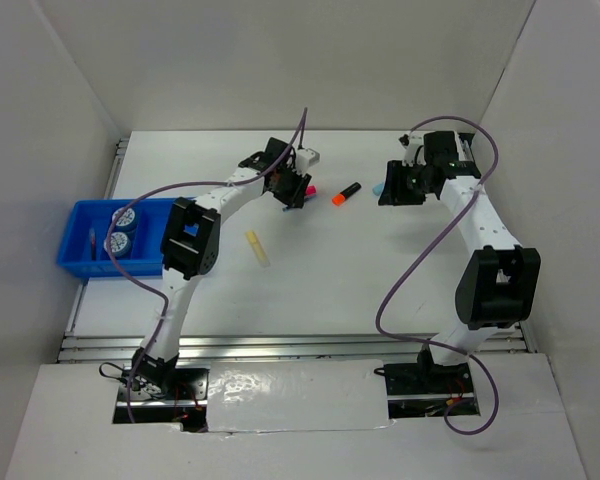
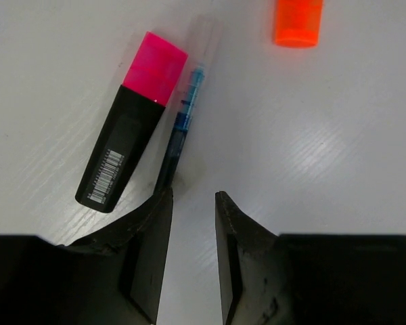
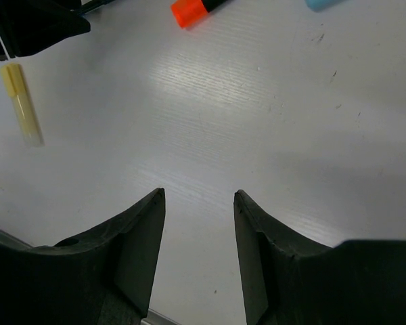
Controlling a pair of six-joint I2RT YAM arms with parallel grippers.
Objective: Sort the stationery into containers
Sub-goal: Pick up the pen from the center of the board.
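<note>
Left arm is stretched out to the middle of the table point(image 1: 330, 290), and the left gripper point(image 2: 193, 196) hangs low over the surface. Its jaws stand partly open, a narrow gap with bare table showing between them, nothing in their grip. Just ahead of them lies the pink marker point(image 2: 132, 149), black body with a barcode and a pink cap, flat on the table. Right beside it, almost parallel, lies a thin blue pen point(image 2: 183, 128) with a clear cap. Its near end runs right up to the tip of one finger; whether they touch, I cannot tell.

A bit further along lies the orange-black marker point(image 1: 346, 194), on its side, apart from the pink one. The pale yellow marker point(image 1: 258, 248) lies alone nearer the arms' bases, well apart from the rest.

Over on the right, the right gripper point(image 3: 198, 193) hovers above bare table, jaws wide apart and holding nothing. The light blue marker point(image 1: 378, 189) peeks out just beside it, mostly hidden from above.

Far left, at the table's edge: the bright blue tray point(image 1: 75, 262). Two round blue-white rolls point(image 1: 125, 217) sit in it, one behind the other, and a thin dark pen point(image 1: 91, 240) lies in the strip next to them.
</note>
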